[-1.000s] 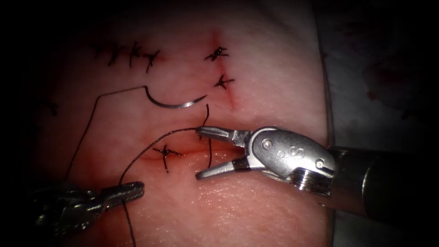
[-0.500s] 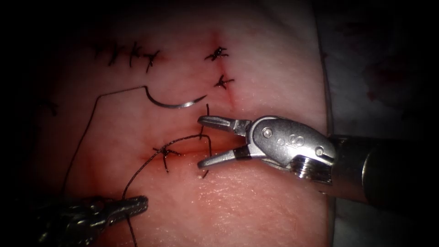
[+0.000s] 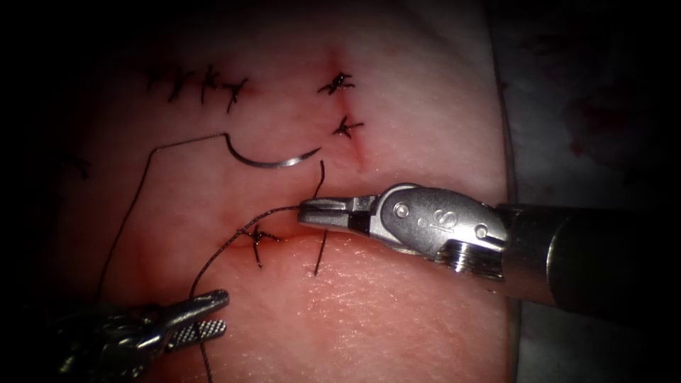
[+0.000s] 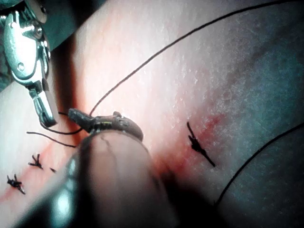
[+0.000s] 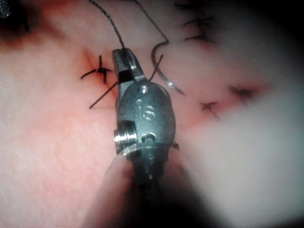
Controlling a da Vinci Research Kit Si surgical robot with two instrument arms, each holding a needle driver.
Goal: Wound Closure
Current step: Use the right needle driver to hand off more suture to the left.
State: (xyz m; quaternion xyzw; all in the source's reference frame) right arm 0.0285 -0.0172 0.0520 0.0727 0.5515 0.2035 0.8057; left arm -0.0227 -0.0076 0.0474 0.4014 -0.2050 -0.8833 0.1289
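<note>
Endoscope view: the tissue (image 3: 397, 312) spanned the frame; the right tool (image 3: 312, 211) reached in from the right, jaws clamped on the thread (image 3: 220, 248) at center. At lower left the left tool (image 3: 209, 315) gaped, holding nothing. The needle (image 3: 273, 159) lay free on the surface, upper center.

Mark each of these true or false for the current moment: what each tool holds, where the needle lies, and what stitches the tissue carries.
1. The right tool has its jaws shut on the thread. True.
2. The needle is driven into the tissue. False: it lies free on the surface, held by neither tool.
3. The left tool holds the needle. False: its jaws are open, the thread passing between them.
4. Knotted stitches sit on the tissue. True.
</note>
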